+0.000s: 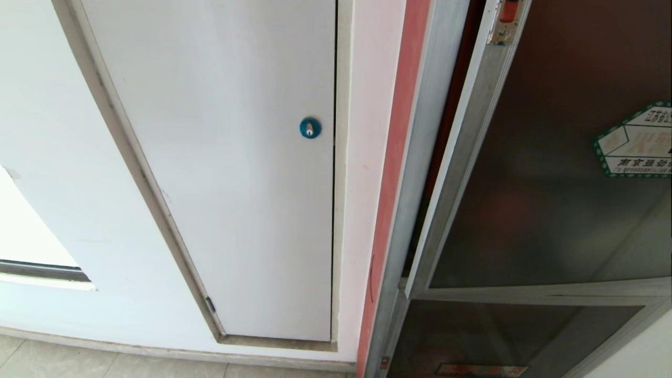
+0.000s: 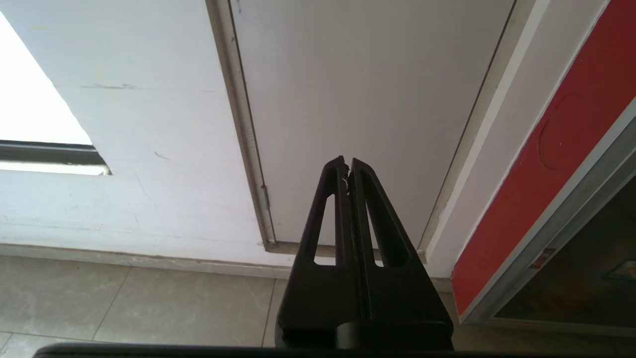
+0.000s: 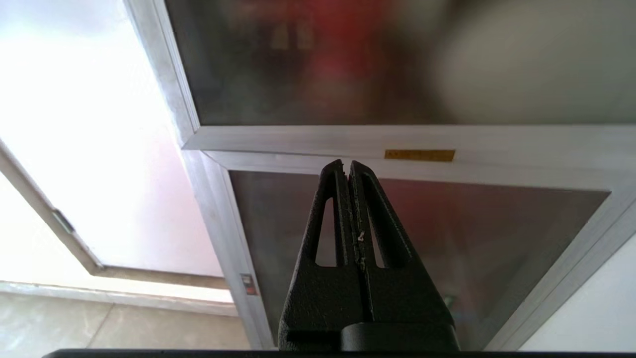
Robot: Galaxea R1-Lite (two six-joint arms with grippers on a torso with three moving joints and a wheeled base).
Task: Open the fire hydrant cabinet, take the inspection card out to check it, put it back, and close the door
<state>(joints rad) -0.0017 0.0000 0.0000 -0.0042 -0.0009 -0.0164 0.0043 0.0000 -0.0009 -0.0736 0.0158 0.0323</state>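
My right end effector (image 3: 348,166) is pressed fully shut with nothing between its fingers, pointing at the fire hydrant cabinet (image 3: 447,136) and sitting just below its silver crossbar, near the small brass plate (image 3: 420,155). My left end effector (image 2: 348,164) is likewise shut and empty, parked off to the side of the cabinet, facing the white panel (image 1: 210,157).

The door (image 1: 551,184) above the crossbar looks slightly ajar in the head view: a dark gap shows between its silver frame and the cabinet's outer post. I judge the step in hand to be either the first pull or the last push. To open it well, I would slip closed fingertips into that gap at the frame edge, not against the glass, and sweep along the hinge's arc rather than straight out, so the frame does not bind.

The inspection card is not visible; the tinted glass shows only a red blur behind it.

The hexagonal sticker (image 1: 635,142) on the door carries Chinese characters, partly cut off. The brass plate's writing is too small to read. The white panel has a blue round lock (image 1: 310,127).
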